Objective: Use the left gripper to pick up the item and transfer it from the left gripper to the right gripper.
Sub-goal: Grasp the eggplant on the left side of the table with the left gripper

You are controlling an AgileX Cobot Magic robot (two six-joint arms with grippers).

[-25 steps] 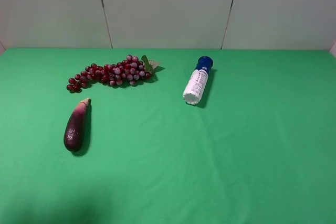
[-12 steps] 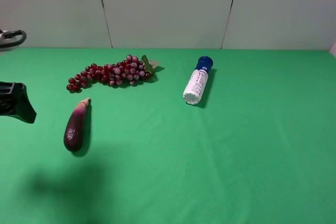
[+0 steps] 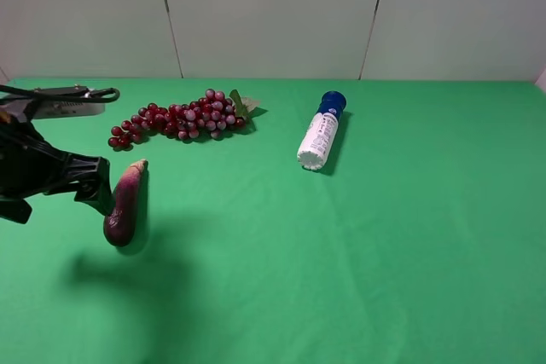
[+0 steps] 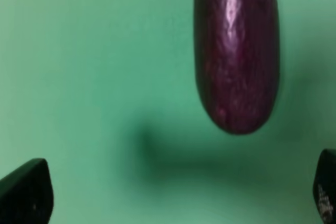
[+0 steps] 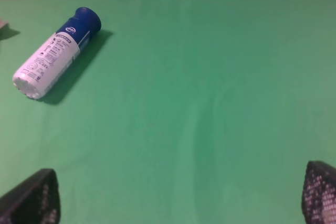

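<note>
White bottle [image 3: 317, 138] with a blue cap lies on its side, its label print too small to read. The eggplant [image 3: 122, 205] lies on the green surface [image 3: 358, 262] near the grape bunch [image 3: 177, 119], glossy dark purple, with a pale stem end. Left hand [image 4: 178, 195] hangs at its rounded end, fingers spread, holding nothing; right hand [image 5: 181, 195] is also spread and empty

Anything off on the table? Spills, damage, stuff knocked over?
Only the bottle stands out: it lies on its side, cap on, with no spill visible. The eggplant and grapes look intact.
</note>
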